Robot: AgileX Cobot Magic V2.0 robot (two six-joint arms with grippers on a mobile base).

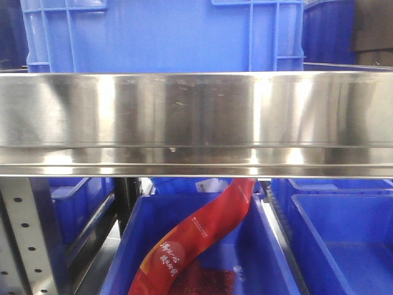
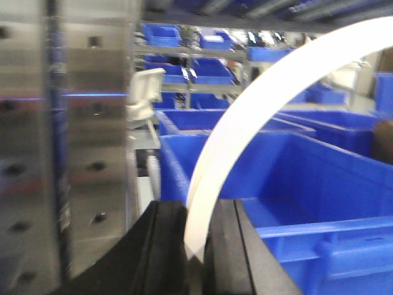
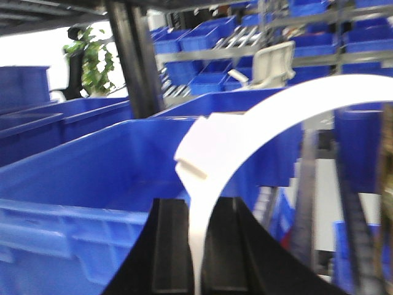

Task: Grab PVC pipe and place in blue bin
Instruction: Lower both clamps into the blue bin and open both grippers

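Front view: a steel shelf (image 1: 196,117) above a blue bin (image 1: 270,246); neither arm shows.

Left wrist: the left gripper (image 2: 196,246) pinches the white pipe (image 2: 245,117), which arcs up-right, with a blue bin (image 2: 307,230) just beyond.

Right wrist: the right gripper (image 3: 198,246) clamps the pipe (image 3: 288,104) too, with a bin (image 3: 80,184) to the left.

We see our left tool (image 2: 195,212) and right tool (image 3: 196,209) at six o'clock in each wrist view, black fingers (image 2: 161,246) pinched onto a white strip (image 2: 258,98).

Bright light lays vertical glare bands on the steel shelf rail (image 1: 196,117). Both wrist views are soft and smeared. The PVC pipe (image 2: 249,120) looks washed-out, and daylight blows out behind the plant (image 3: 92,61).
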